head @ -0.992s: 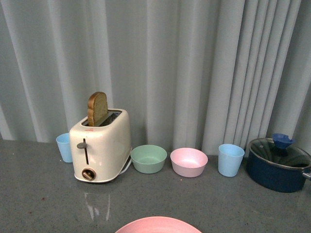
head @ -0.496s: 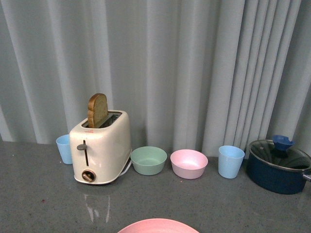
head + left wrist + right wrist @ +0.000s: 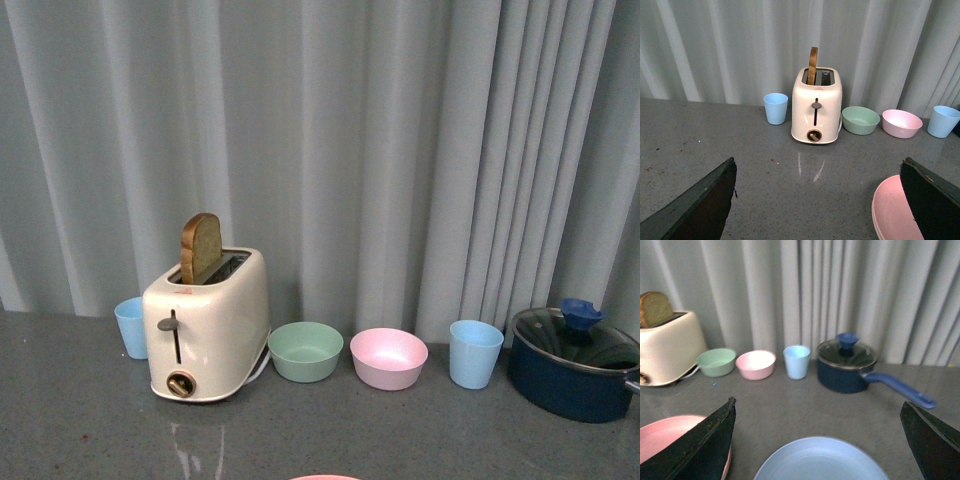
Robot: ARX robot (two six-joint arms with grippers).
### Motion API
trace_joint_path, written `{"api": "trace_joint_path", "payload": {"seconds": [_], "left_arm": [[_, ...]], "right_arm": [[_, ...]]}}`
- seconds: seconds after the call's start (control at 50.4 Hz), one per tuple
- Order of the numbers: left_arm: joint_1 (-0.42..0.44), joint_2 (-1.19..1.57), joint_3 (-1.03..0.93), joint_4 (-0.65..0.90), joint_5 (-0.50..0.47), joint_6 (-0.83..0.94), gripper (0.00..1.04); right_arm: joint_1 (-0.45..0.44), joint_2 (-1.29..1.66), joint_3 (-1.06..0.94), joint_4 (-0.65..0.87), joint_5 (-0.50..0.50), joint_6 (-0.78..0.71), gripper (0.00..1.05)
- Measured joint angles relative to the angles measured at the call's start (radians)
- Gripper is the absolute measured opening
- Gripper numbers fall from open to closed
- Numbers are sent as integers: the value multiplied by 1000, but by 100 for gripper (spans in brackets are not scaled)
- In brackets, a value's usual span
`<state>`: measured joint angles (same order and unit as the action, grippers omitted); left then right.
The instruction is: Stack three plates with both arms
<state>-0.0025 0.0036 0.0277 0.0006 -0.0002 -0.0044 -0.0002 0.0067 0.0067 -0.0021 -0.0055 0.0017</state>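
Note:
The pink plate (image 3: 892, 212) lies on the grey counter; in the left wrist view it is partly behind one finger, and only its far rim (image 3: 325, 478) shows at the bottom of the front view. It also shows in the right wrist view (image 3: 665, 437). The light blue plate (image 3: 820, 460) lies below my right gripper (image 3: 817, 440), between its wide-open jaws. My left gripper (image 3: 820, 200) is open and empty over bare counter, beside the pink plate. The beige plate is out of view. Neither gripper shows in the front view.
A cream toaster (image 3: 207, 325) with a bread slice (image 3: 199, 246) stands at the back. Beside it are a blue cup (image 3: 131, 327), a green bowl (image 3: 305, 351), a pink bowl (image 3: 388, 358), another blue cup (image 3: 474, 354) and a dark blue lidded pot (image 3: 575, 363) with a long handle (image 3: 900, 388). A curtain hangs behind.
The front view has tilted upward: the back-row objects sit lower in the frame and the pink plate has slid almost out of the bottom edge.

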Motion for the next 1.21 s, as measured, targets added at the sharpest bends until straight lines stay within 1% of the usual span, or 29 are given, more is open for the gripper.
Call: {"api": "trace_joint_path", "payload": {"seconds": [0.02, 0.059, 0.099, 0.119, 0.139, 0.178, 0.198, 0.218, 0.238, 0.317, 0.357, 0.397, 0.516, 0.575, 0.694, 0.793, 0.912, 1.21], "left_arm": [[0, 0, 0, 0, 0, 0, 98], [0, 0, 0, 0, 0, 0, 98], [0, 0, 0, 0, 1, 0, 98], [0, 0, 0, 0, 1, 0, 98], [0, -1, 0, 0, 0, 0, 98], [0, 0, 0, 0, 0, 0, 98], [0, 0, 0, 0, 0, 0, 98], [0, 0, 0, 0, 0, 0, 98], [0, 0, 0, 0, 0, 0, 98], [0, -1, 0, 0, 0, 0, 98], [0, -1, 0, 0, 0, 0, 98], [0, -1, 0, 0, 0, 0, 98], [0, -1, 0, 0, 0, 0, 98], [0, -1, 0, 0, 0, 0, 98], [0, -1, 0, 0, 0, 0, 98], [0, -1, 0, 0, 0, 0, 98], [0, -1, 0, 0, 0, 0, 98], [0, -1, 0, 0, 0, 0, 98]], "right_arm": [[-15, 28, 26, -69, -46, 21, 97], [-93, 169, 127, -272, -191, 29, 97], [-171, 272, 180, -339, -275, 5, 97], [-192, 298, 190, -341, -293, -5, 97], [-237, 347, 207, -337, -323, -32, 97], [-330, 446, 235, -296, -354, -100, 97], [-397, 523, 251, -238, -356, -160, 97], [-440, 578, 260, -190, -354, -203, 97], [-460, 607, 265, -165, -353, -212, 97], [-592, 851, 316, 20, -327, -376, 97], [-632, 976, 353, 85, -316, -420, 97], [-655, 1091, 391, 112, -303, -450, 97], [-665, 1323, 439, 147, -277, -507, 97], [-655, 1429, 441, 204, -262, -558, 97], [-631, 1557, 467, 228, -257, -582, 97], [-606, 1644, 474, 278, -219, -565, 97], [-587, 1723, 469, 345, -222, -528, 97], [-504, 1848, 486, 416, -239, -440, 97]]}}
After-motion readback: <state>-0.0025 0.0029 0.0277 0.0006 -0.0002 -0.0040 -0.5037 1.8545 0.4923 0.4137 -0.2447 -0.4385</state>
